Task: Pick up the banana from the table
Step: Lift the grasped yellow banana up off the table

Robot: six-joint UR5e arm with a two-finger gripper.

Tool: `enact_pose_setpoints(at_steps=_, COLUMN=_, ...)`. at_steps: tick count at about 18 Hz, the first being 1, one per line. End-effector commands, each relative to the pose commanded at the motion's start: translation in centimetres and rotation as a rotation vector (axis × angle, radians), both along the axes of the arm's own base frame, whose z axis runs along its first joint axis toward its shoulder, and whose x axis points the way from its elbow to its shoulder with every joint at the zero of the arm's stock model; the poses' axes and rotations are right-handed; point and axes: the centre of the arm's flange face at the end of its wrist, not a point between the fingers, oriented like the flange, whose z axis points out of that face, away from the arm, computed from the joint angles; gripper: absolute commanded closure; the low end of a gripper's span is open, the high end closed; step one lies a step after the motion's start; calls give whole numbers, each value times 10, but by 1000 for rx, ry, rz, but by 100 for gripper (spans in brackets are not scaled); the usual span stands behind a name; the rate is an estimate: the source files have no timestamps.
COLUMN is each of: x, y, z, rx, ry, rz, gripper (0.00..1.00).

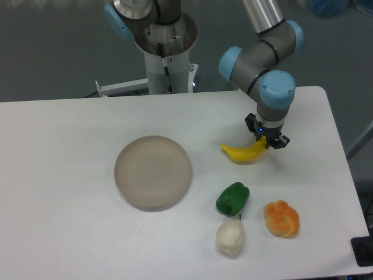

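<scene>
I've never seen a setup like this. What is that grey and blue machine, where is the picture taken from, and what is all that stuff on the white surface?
The grey tubes with blue caps are the joints of one robot arm, mounted on a post behind the table. A single fixed camera looks down on the scene from the front, so there is only this one view. At the arm's end sits the gripper, a two-finger clamp pointing downward. Its fingers are at the right end of a small yellow banana and appear closed on it; whether the banana is off the surface is hard to tell. Also on the table: a round beige plate, a green pepper, a lumpy orange fruit, and a white lumpy item that I can't name for sure. The plate holds nothing.
</scene>
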Motion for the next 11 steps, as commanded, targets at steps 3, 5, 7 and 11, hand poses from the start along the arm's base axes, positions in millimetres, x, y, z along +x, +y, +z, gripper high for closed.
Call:
enact_pose_setpoints(at_steps=3, x=2, y=25, z=25, rx=60, ry=30, rz=-29, gripper=68)
enact_pose_setpoints(at_steps=5, x=-6, y=38, z=45, rx=104, ry=52, rz=-28, gripper=68)
enact_pose_setpoints(at_steps=7, x=-11, y=52, z=61, rx=149, ry=66, rz=-41, gripper=68)
enact_pose_setpoints(at_steps=11, x=-21, y=73, z=86, rx=193, ry=100, rz=-55, gripper=68)
